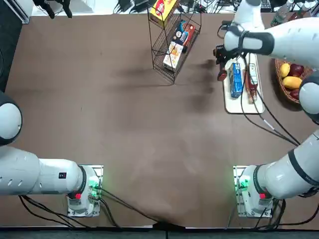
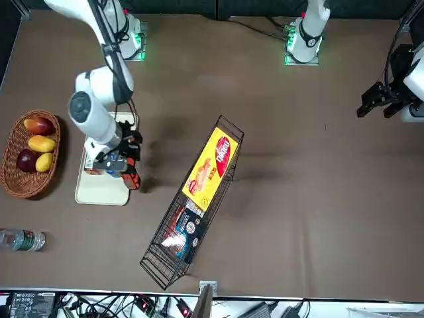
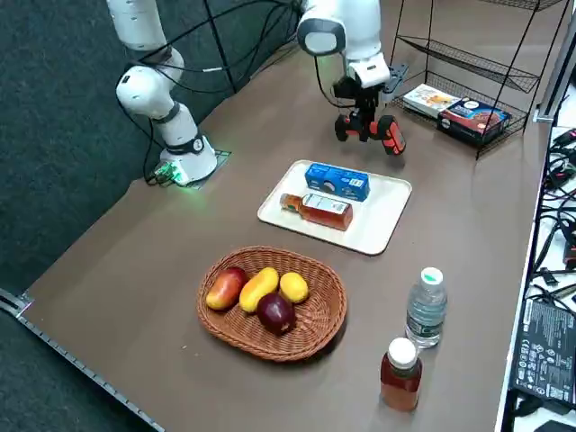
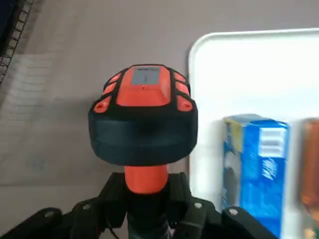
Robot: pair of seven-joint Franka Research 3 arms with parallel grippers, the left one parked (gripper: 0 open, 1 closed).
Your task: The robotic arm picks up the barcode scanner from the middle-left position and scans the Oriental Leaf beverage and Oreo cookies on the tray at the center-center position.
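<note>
My right gripper [image 4: 146, 201] is shut on the handle of the barcode scanner [image 4: 144, 124], a black body with an orange-red top. The scanner [image 3: 385, 133] hangs above the table just off the white tray's [image 3: 382, 225] edge. Seen from above, the gripper [image 1: 220, 56] holds the scanner [image 1: 222, 74] beside the tray [image 1: 234, 105]. On the tray lie the blue Oreo cookies [image 1: 236, 79] [image 3: 337, 180] and the amber Oriental Leaf beverage [image 1: 252, 83] [image 3: 317, 210], side by side. The Oreo packet [image 4: 254, 169] lies close beside the scanner head. From the front, the gripper [image 2: 114, 159] is over the tray [image 2: 99, 192].
A black wire rack [image 1: 172, 45] with snack boxes stands left of the tray. A wicker basket of fruit [image 3: 270, 301] sits on the tray's other side. Near the table edge stand a clear water bottle [image 3: 426, 308] and an orange-brown bottle [image 3: 400, 373]. Black cables trail over the tray.
</note>
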